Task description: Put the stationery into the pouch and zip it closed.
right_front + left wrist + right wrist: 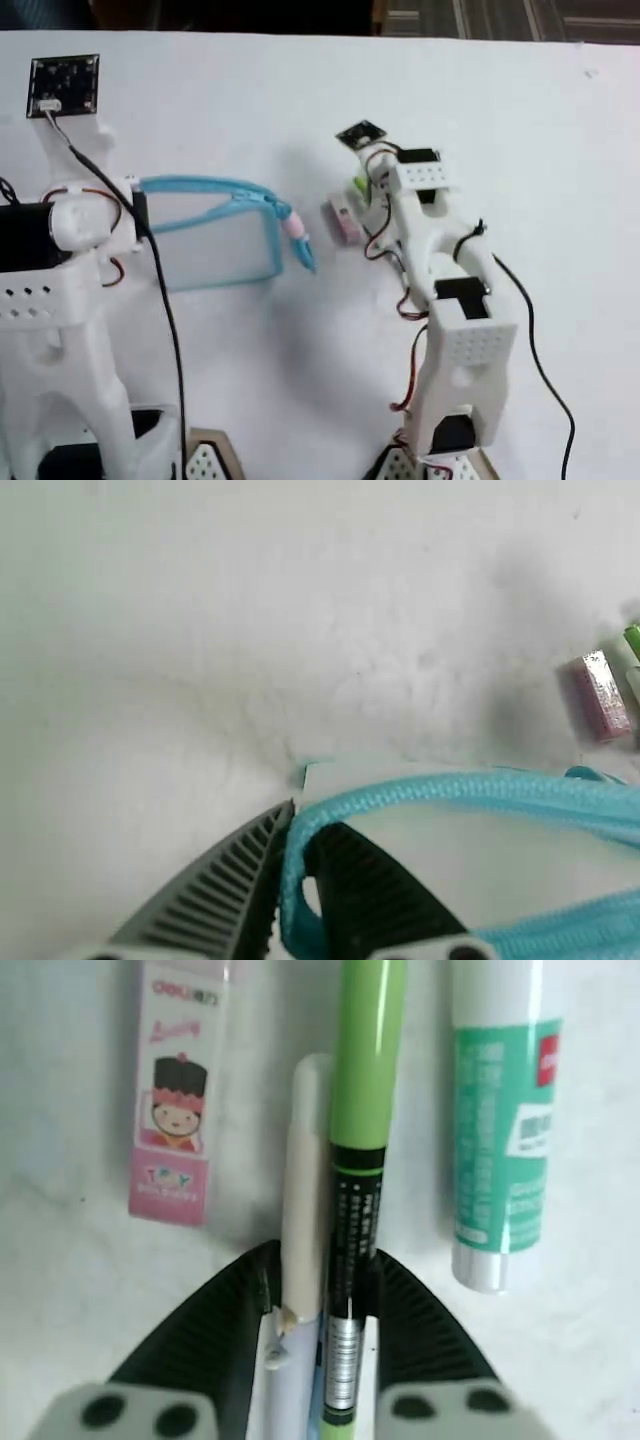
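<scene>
Pinching the pouch [215, 245] edge, left pincer [296, 818] sits apart from right pincer [325, 1258] holding green pen [366, 1060].

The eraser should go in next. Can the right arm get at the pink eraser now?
Probably not yet: the right gripper is shut on the green pen and white pen. The pink eraser lies uncovered on the table right beside it, so once freed, likely yes.
</scene>
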